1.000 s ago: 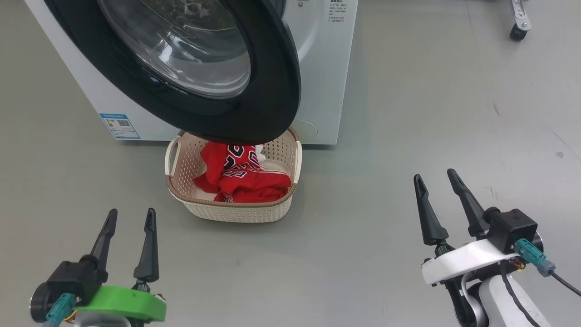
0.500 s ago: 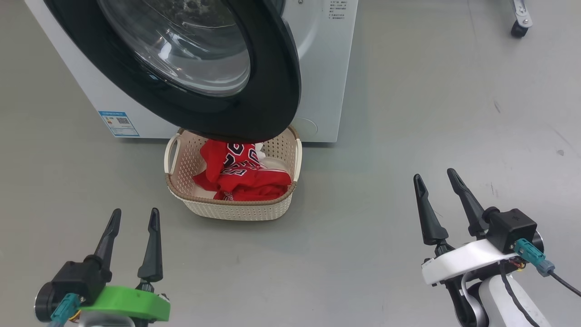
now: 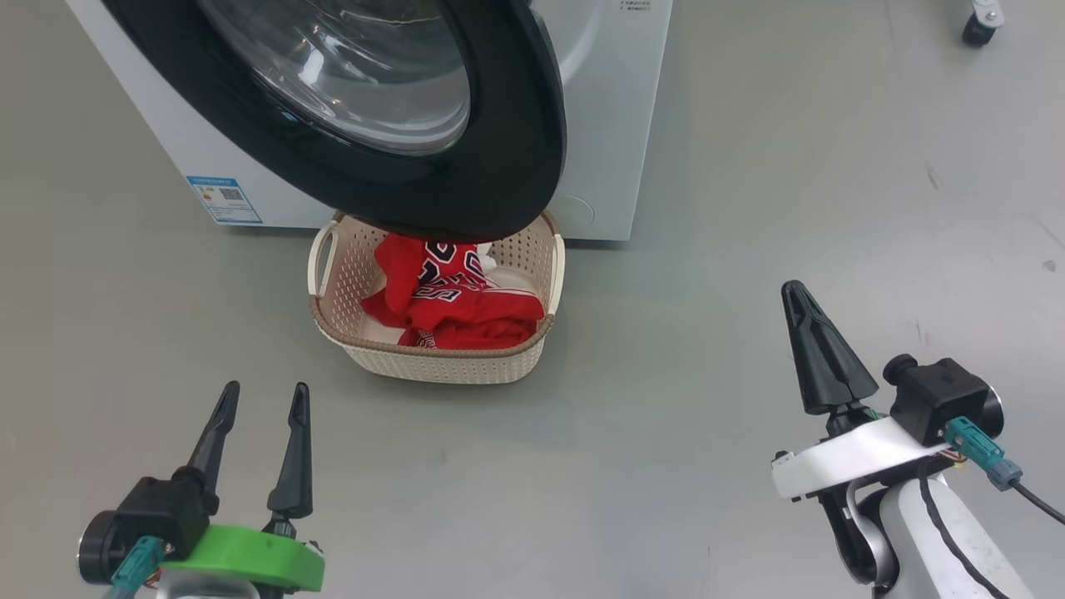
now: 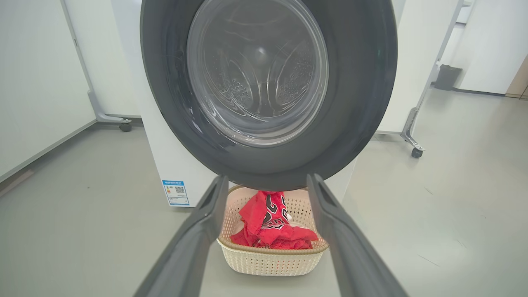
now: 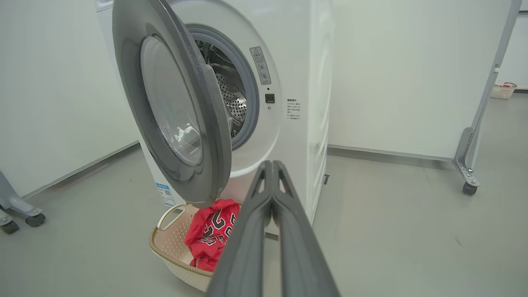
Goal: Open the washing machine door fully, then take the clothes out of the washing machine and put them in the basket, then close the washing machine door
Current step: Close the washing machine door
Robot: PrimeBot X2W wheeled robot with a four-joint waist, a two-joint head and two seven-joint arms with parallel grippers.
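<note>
I see the clothes (image 3: 466,316) in the basket (image 3: 433,366), which sits on the floor (image 3: 749,208) just before the washing machine (image 3: 616,125), beneath its open door (image 3: 507,175).

You have a grey floor (image 3: 749,166) with a few dark scuffs (image 3: 933,177). In the left wrist view, white wheeled partitions (image 4: 41,74) stand behind, with a dark bin (image 4: 447,76) beside 1. Far off in the right wrist view, a small pale tub (image 5: 502,90) sits on the floor.
</note>
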